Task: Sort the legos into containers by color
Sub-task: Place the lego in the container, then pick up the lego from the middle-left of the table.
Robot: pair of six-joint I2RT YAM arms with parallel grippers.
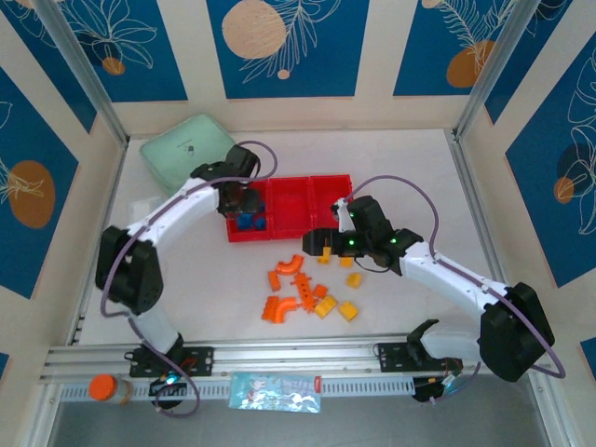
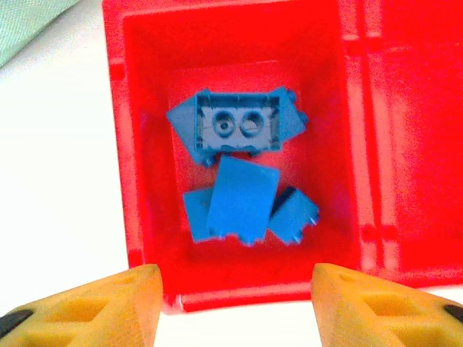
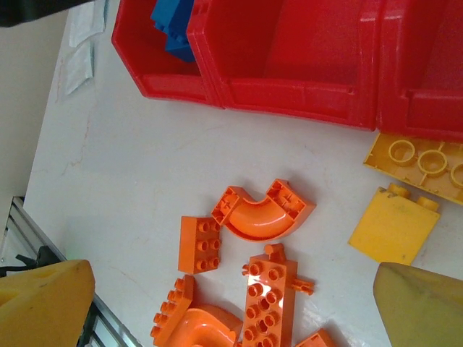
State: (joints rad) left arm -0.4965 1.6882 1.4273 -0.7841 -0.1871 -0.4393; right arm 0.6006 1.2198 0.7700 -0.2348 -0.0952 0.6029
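Observation:
The red tray (image 1: 312, 197) has three joined compartments. Several blue blocks (image 2: 239, 166) lie piled in its left compartment (image 2: 145, 144). My left gripper (image 2: 235, 311) hangs open above that compartment's near wall, holding nothing; from above it (image 1: 240, 200) sits over the tray's left end. My right gripper (image 3: 231, 311) is open over loose orange pieces: a curved one (image 3: 264, 213), a small block (image 3: 200, 244) and a long block (image 3: 269, 303). Yellow blocks (image 3: 394, 228) lie beside the tray's front wall (image 3: 289, 94). Seen from above, the right gripper (image 1: 321, 240) is just in front of the tray.
More orange pieces (image 1: 279, 307) and yellow blocks (image 1: 349, 310) are scattered on the white table in front of the tray. A mint-green case (image 1: 186, 149) lies at the back left, clear bags (image 3: 79, 58) left of the tray. A jar (image 1: 110, 387) and a packet (image 1: 275, 391) rest by the front rail.

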